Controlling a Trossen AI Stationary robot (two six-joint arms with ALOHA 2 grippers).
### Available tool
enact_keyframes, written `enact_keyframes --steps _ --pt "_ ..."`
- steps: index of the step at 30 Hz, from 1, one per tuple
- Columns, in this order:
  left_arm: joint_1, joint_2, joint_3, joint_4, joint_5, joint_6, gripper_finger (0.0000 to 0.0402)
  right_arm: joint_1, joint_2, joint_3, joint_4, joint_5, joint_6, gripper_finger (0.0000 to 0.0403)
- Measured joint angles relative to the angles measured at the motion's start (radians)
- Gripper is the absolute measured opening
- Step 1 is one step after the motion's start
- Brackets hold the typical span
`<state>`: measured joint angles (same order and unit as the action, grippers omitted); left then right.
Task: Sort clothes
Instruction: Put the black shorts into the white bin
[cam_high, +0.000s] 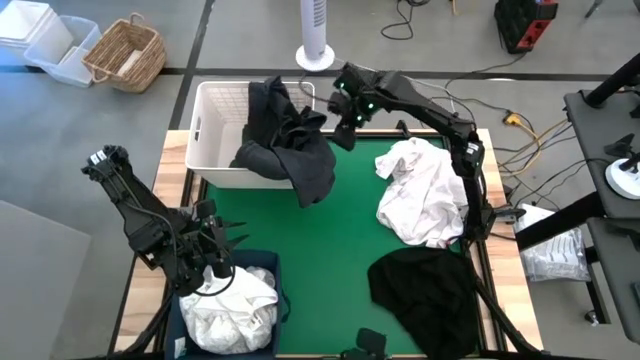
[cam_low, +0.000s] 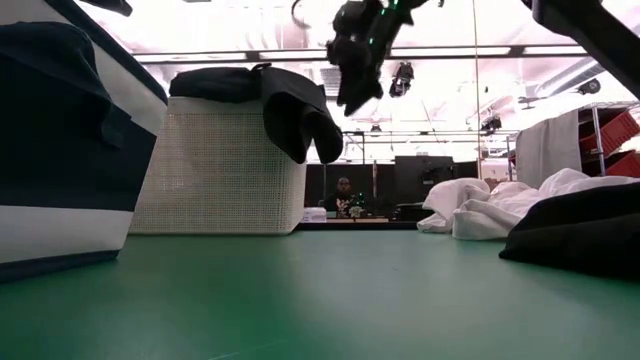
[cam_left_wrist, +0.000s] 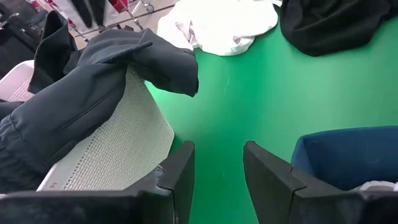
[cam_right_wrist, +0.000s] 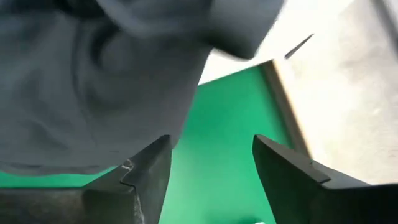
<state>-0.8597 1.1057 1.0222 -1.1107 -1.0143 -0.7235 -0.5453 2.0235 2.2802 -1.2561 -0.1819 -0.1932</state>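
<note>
Desk (cam_high: 345, 225): green top with a light wood rim, filling the middle of the high view.
White basket (cam_high: 215, 140): lattice plastic, on the desk at about 11 o'clock from the desk's middle.
Blue bin (cam_high: 262, 262): navy fabric, on the desk at about 7 o'clock.
Wicker basket (cam_high: 125, 52): on the grey floor beyond the desk, at about 10 o'clock.
White boxes (cam_high: 48, 42): plastic, stacked just beside the wicker basket, farther toward 10 o'clock.
Fan (cam_high: 315, 45): white tower on a round base, on the floor at 12 o'clock.
Person (cam_low: 343, 192): seated far off in the room behind the desk, low view.
</note>
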Motion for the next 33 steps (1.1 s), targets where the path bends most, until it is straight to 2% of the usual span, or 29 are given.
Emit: enact_keyframes --steps 7,13,17,23,25,28,32,33 --pt "0.0 0.0 0.0 0.002 0.003 0.0 0.0117 0.063 -0.052 -0.347 0.253 -0.035 0.016 0.0172" --pt "0.0 0.0 0.0 0.002 0.003 0.001 0.0117 0.119 -0.238 -0.596 0.625 -0.045 0.051 0.012" --pt "0.0 0.0 0.0 0.0 -0.004 0.007 0.0117 0.162 -0.351 -0.715 0.85 -0.044 0.055 0.008" --pt "0.0 0.0 0.0 -0.008 -0.031 0.027 0.0117 0.174 -0.424 -0.761 1.031 -0.046 0.035 0.0017" --pt "0.0 0.0 0.0 -0.007 -0.06 0.042 0.0117 0.172 -0.411 -0.762 1.09 -0.03 0.025 0.0013" --pt "0.0 0.001 0.0 0.0 -0.15 0.064 0.0117 0.162 -0.395 -0.744 1.127 -0.02 0.013 0.0011" --pt "0.017 0.004 0.0 0.023 -0.369 0.067 0.0117 0.145 -0.419 -0.722 1.087 -0.028 -0.012 0.0011" --pt "0.029 0.006 0.0 0.034 -0.397 0.073 0.0117 0.143 -0.431 -0.718 1.065 -0.027 -0.026 0.0013"
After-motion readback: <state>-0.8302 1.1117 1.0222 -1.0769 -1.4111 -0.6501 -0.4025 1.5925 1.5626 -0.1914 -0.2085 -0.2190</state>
